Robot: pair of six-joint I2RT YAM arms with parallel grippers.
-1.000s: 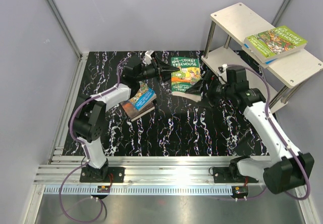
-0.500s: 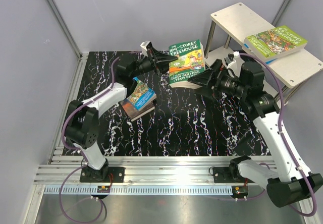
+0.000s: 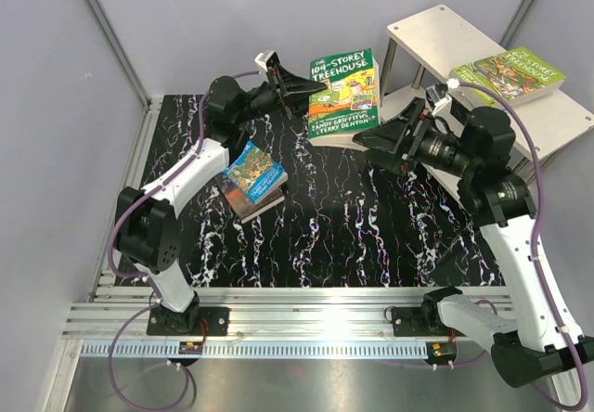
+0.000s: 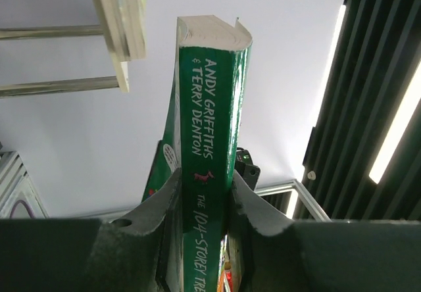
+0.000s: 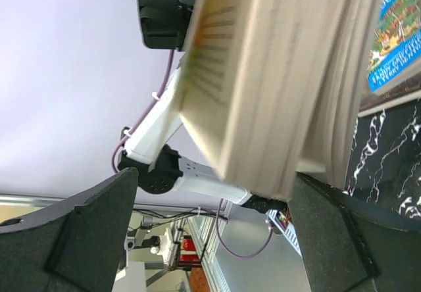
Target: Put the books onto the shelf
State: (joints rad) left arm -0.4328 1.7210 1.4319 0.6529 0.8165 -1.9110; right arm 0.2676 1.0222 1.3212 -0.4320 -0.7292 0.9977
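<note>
A green "104-Storey Treehouse" book (image 3: 343,92) hangs tilted in the air above the black table, left of the shelf (image 3: 432,32). My left gripper (image 3: 302,85) is shut on its spine edge; the left wrist view shows the green spine (image 4: 209,141) pinched between both fingers (image 4: 164,206). My right gripper (image 3: 380,138) is open just below the book's lower right corner. In the right wrist view the pale page block (image 5: 276,75) sits between the wide jaws, close to the right finger (image 5: 355,233). Another green book (image 3: 509,73) lies over a blue one (image 3: 464,92) on the shelf's top board.
A small stack with a blue-covered book (image 3: 255,173) on top lies on the marbled black table (image 3: 353,226), under my left arm. The shelf's lower board (image 3: 399,106) and metal posts stand behind the right gripper. Grey walls close in the back and sides.
Both arms have risen and moved toward the back. The green book has been lifted higher and tipped more upright, nearer the shelf. The right gripper stays open beneath it.
</note>
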